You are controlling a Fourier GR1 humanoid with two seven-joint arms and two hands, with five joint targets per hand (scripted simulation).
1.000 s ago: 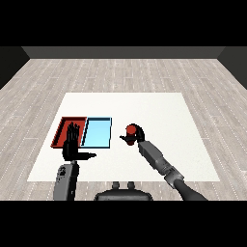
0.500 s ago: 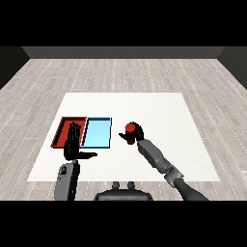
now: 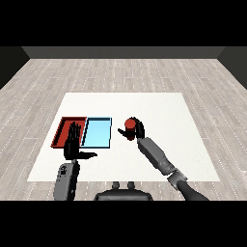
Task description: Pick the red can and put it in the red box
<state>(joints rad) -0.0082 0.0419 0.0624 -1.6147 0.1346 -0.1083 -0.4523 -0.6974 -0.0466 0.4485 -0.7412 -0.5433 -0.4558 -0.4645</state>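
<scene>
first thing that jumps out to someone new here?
The red can, right of the trays, with the right hand curled round it. Next, the red tray and light blue tray side by side at the table's left. The left hand shows open, fingers straight, in front of the red tray.

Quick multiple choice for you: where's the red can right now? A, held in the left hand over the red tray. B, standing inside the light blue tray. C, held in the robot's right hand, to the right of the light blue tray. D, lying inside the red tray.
C: the right hand curls round the red can, which sits right of the light blue tray, outside both trays.
</scene>
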